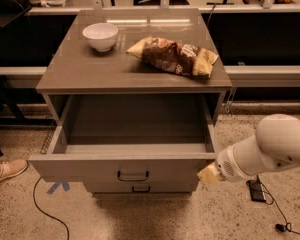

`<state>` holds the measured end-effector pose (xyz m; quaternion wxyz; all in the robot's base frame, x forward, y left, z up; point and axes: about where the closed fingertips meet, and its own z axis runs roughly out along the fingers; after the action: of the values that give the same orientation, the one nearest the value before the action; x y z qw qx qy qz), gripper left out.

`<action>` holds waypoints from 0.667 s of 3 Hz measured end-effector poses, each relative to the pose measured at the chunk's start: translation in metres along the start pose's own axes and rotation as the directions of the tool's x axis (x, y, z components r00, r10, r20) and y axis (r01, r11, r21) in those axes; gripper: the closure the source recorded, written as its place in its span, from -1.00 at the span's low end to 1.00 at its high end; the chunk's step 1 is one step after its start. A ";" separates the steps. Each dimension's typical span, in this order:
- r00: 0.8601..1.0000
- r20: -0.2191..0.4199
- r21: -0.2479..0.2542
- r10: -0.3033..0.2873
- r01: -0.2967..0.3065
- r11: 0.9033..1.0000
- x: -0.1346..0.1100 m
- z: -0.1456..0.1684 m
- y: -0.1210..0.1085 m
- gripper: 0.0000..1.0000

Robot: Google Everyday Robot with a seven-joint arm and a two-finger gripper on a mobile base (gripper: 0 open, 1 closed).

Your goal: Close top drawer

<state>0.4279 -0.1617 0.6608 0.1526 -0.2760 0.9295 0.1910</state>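
The top drawer (90,167) of the grey-taupe cabinet stands pulled far out toward me, and its inside looks empty. Its small dark bar handle (133,176) sits in the middle of the flat front panel. My white arm (270,149) comes in from the right. The gripper (210,175) is at the arm's tan tip, right at the right end of the drawer's front panel, level with the handle. I cannot tell whether it touches the panel.
A white bowl (100,35) and a brown chip bag (174,57) lie on the cabinet top (80,71). A lower drawer's handle (141,188) shows under the open drawer. A shoe (6,170) is at the left, with cables and a small device (256,190) on the floor at the right.
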 end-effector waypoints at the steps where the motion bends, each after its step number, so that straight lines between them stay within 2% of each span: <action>1: 0.997 0.073 -0.009 -0.009 0.010 1.000 -0.032 0.020 -0.014 1.00; 2: 0.997 0.073 -0.009 -0.009 0.010 1.000 -0.032 0.020 -0.014 1.00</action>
<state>0.4653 -0.1486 0.6522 0.1863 -0.2739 0.9211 0.2046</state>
